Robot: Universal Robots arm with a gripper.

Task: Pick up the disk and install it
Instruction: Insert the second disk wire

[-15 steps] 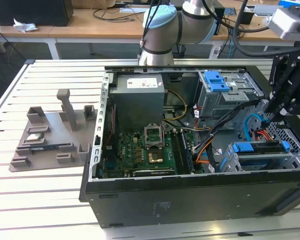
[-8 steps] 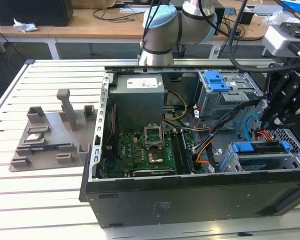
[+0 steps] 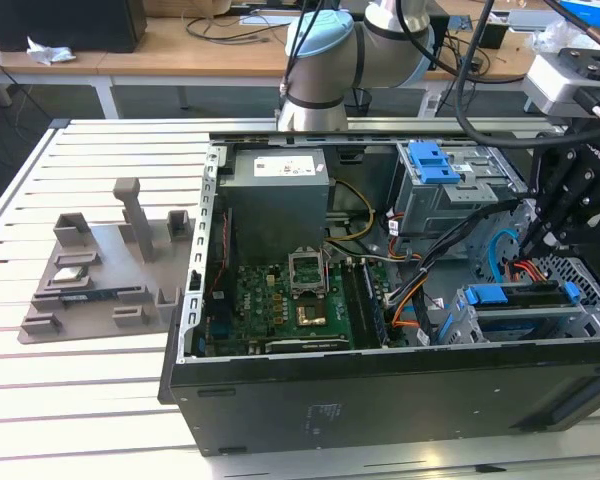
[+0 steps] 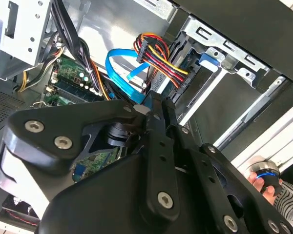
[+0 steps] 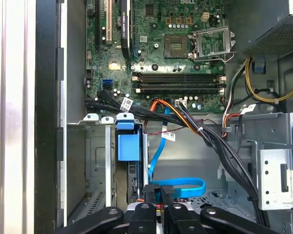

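Note:
The disk (image 3: 520, 300) sits on edge in the lower drive bay of the open computer case (image 3: 380, 390), at the exterior view's right, with its blue side rails showing. Its blue rail (image 5: 128, 146) also appears in the first wrist view, and another blue rail (image 4: 207, 59) in the second wrist view. My gripper (image 3: 530, 243) hangs just above the bay. In both wrist views its fingers are shut together, gripper (image 5: 161, 191) and gripper (image 4: 155, 103), with the tips beside the disk's end. I cannot tell whether they touch it.
Bundled cables (image 5: 205, 131) and a blue flat cable (image 5: 183, 185) cross the bay close to the fingers. A metal drive cage with a blue latch (image 3: 430, 160) stands behind. A grey fixture (image 3: 100, 270) lies on the slatted table. A person's hand (image 4: 266, 183) is outside the case.

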